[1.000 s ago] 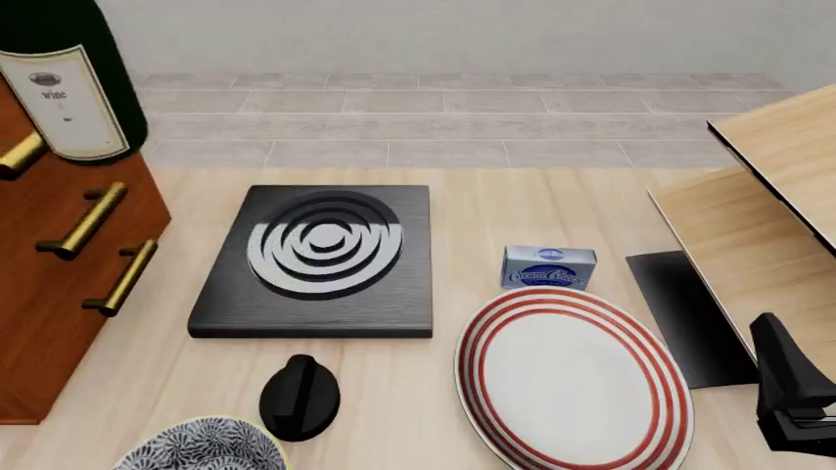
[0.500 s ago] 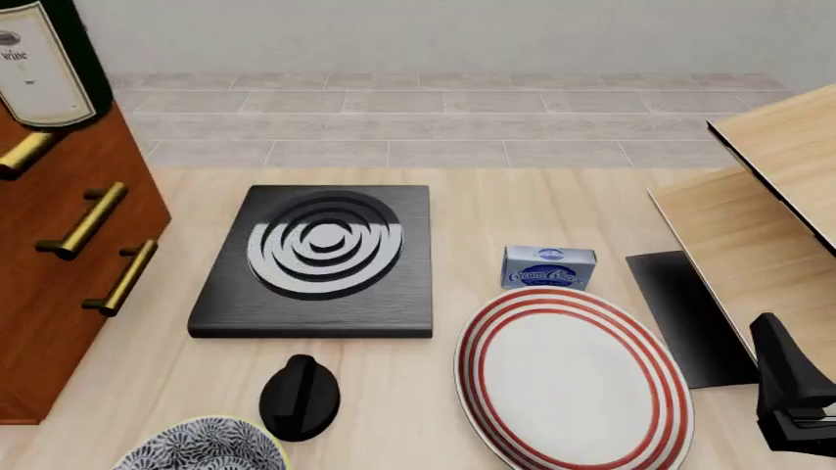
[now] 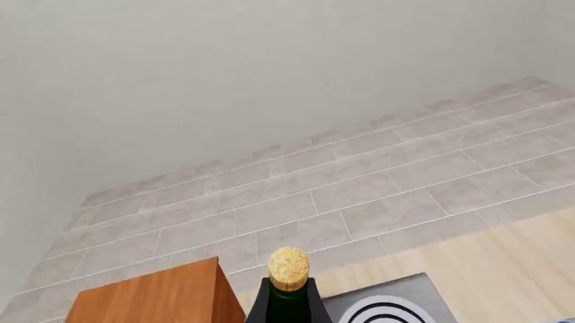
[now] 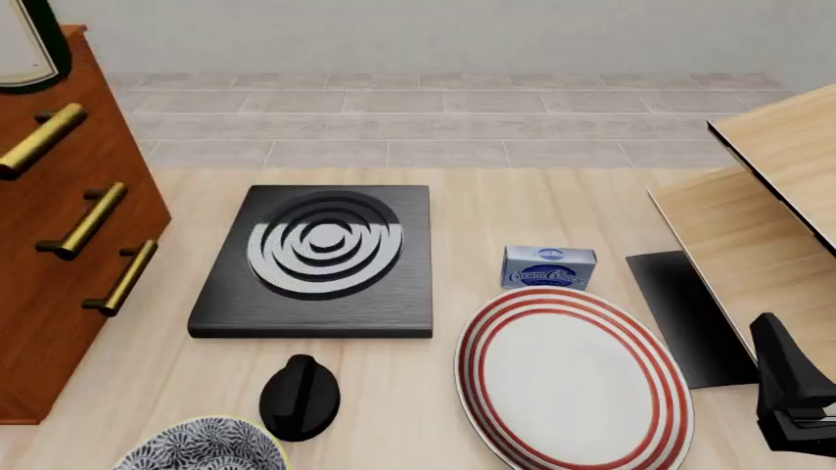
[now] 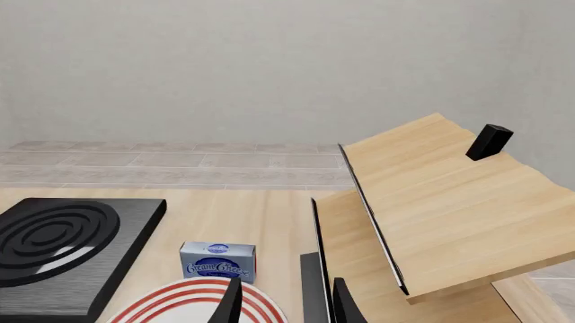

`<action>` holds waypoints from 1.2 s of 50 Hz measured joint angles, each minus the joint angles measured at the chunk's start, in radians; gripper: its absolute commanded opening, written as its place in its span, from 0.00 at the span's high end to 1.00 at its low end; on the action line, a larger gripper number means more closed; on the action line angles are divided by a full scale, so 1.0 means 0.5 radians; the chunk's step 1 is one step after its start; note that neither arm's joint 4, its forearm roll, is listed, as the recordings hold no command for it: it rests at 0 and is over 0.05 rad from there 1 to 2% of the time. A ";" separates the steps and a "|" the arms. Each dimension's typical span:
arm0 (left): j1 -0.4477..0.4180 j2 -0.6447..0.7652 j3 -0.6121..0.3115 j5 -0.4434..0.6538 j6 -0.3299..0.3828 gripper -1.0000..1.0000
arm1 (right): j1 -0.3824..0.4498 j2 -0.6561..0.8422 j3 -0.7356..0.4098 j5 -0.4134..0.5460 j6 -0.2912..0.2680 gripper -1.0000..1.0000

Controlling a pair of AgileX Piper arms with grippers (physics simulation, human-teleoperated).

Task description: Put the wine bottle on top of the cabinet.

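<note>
Down at the near edge of the table on my right, my right gripper (image 5: pixel 287 308) is parked with its fingers spread and nothing between them, above the rim of the red-striped plate (image 4: pixel 571 377). It has no part in this step and is best left there. Beyond the plate sit the cream cheese box (image 4: pixel 549 266) and the black induction hob (image 4: pixel 320 257), both well apart from the work.

Farther off on my left stands the cabinet (image 4: pixel 66 245), its brass handles facing the hob. The wine bottle (image 4: pixel 26 49) is up at its top corner; the front view catches only the bottom of the label and a dark edge of glass. In my left wrist view the cork sits upright just beside the cabinet's top surface. My left fingers show at the bottom of that view, closed around the neck just below the cork, and I judge they carry the bottle.

I cannot tell whether the base is over the top or touching it. To finish well, I should carry it inward from the edge, keep the neck vertical, lower gently until the base sits flat, then release.
</note>
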State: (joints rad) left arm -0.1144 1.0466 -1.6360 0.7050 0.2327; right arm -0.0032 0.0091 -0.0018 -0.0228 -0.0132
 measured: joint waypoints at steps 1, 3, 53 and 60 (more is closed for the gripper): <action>0.008 0.006 -0.009 0.001 0.004 1.00 | 0.000 0.000 0.000 0.000 0.000 0.00; 0.028 0.019 -0.024 0.001 0.010 1.00 | 0.000 0.000 0.000 0.000 0.000 0.00; 0.581 0.314 -0.197 -0.126 0.029 1.00 | 0.000 0.000 0.000 0.000 0.000 0.00; 0.654 0.345 -0.200 -0.142 0.018 1.00 | 0.000 0.000 0.000 0.000 0.000 0.00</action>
State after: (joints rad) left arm 0.2126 1.2192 -1.7358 0.6341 0.2416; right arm -0.0032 0.0092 -0.0018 -0.0228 -0.0132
